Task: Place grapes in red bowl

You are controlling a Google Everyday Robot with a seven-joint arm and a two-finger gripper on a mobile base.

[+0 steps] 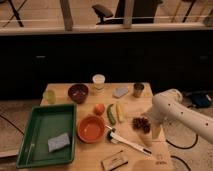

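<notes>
1. While our white arm (176, 107) reaches in from the right, we see the tool (148, 121) right at the grapes (140, 124).
2. We cannot tell if the tool is open or closed.
3. The grapes lie on the tabletop (131, 102), near its right side.
4. The red bowl (91, 130) sits to the left, apart from the grapes.
5. We see a round orange fruit (99, 108) just past the red bowl, and a green tray (44, 122) beside the bowl on the left.

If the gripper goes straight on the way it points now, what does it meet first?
Most likely the tabletop beside the grapes: the gripper sits right at their right edge, pointing almost straight down. Depth is unclear, and the table lies just beneath.
</notes>
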